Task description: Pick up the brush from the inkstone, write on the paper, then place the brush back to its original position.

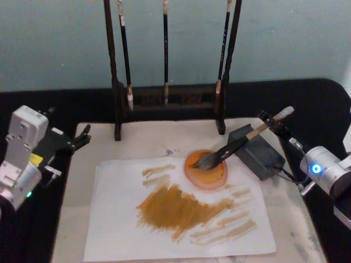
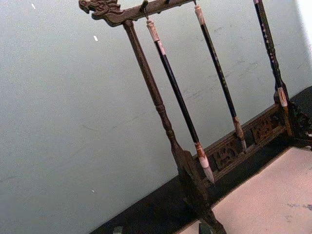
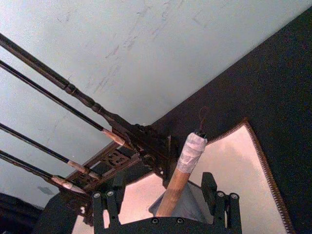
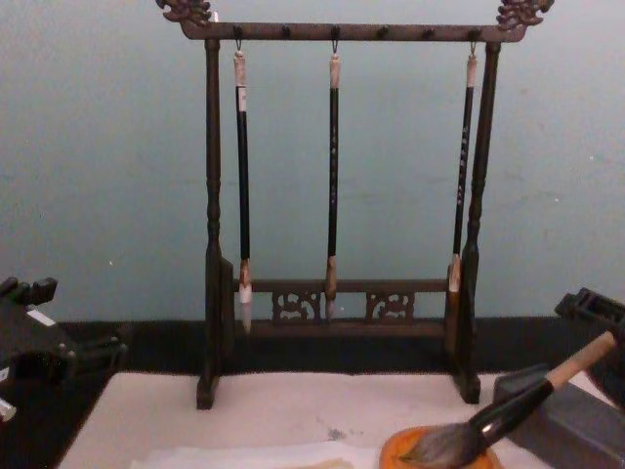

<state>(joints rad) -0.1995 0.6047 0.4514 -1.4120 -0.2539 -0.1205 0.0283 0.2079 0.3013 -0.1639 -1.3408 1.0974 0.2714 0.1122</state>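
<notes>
The right gripper [image 1: 274, 125] sits near the right edge of the mat [image 1: 148, 139], its jaws spread wide either side of the taped top end of the brush [image 1: 241, 141], with a gap on both sides of the handle. The brush lies slanted, its handle propped across the dark grey inkstone [image 1: 263, 159] and its bristles in the orange dish [image 1: 211, 183] at the far edge of the paper [image 1: 120, 219], which is streaked with brown strokes. Three thin brushes [image 1: 165, 49] hang from the wooden rack [image 1: 164, 101] along the mat's back edge, and the left gripper [image 1: 82, 138] waits off the mat's left edge.
</notes>
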